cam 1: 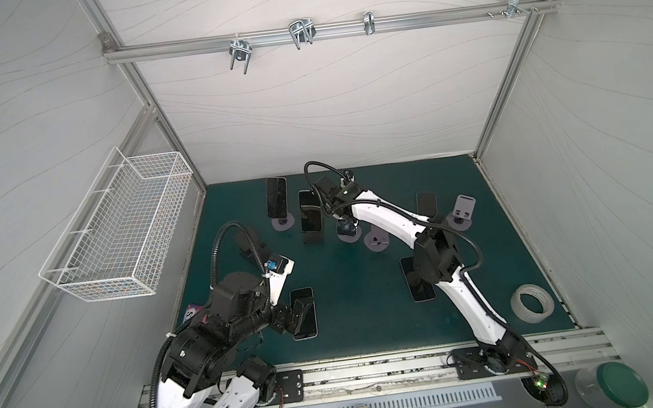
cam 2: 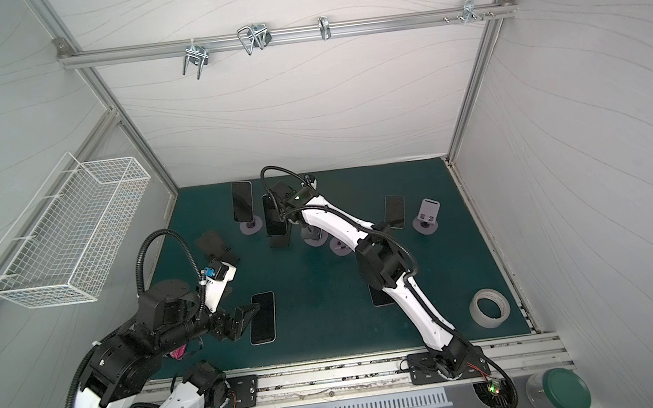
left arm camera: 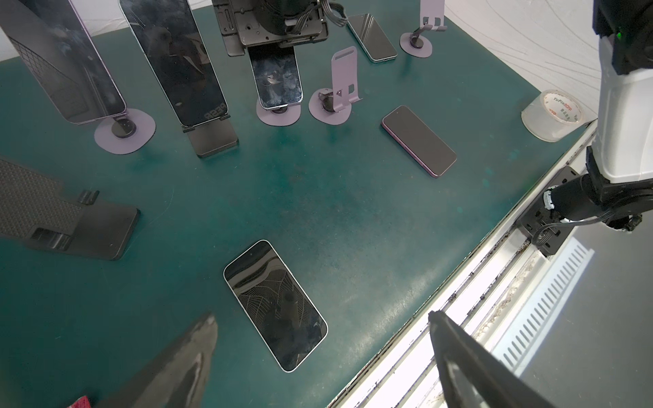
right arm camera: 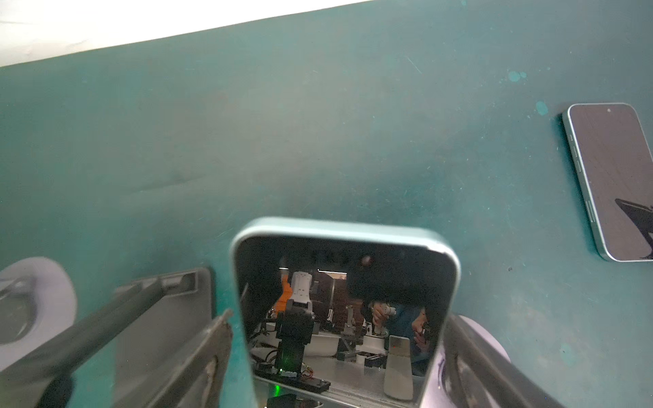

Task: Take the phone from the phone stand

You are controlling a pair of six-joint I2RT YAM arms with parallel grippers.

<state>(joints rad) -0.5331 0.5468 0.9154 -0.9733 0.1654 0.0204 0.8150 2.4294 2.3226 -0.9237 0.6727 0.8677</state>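
Left wrist view: tape roll (left arm camera: 540, 123) reads "YuPin".
Phones (left arm camera: 275, 305): six.
Stands (left arm camera: 341, 81): six.
Left pincer (left arm camera: 322, 315): wide open, empty.
Right pincer (right arm camera: 341, 315): spread astride standing phone (right arm camera: 346, 268).

Phone (right arm camera: 339, 318) lower part cut off by frame edge. Phone stand (right arm camera: 489, 339) mostly hidden. Neighbouring dark stand (right arm camera: 159, 318) blurred.

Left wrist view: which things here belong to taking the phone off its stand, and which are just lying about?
Job: phone leaning on its lilac stand; right gripper, jaws either side of the phone.
Lying about: tape roll; silver-edged flat phone; purple flat phone; empty lilac stand; left gripper, open, holding nothing.
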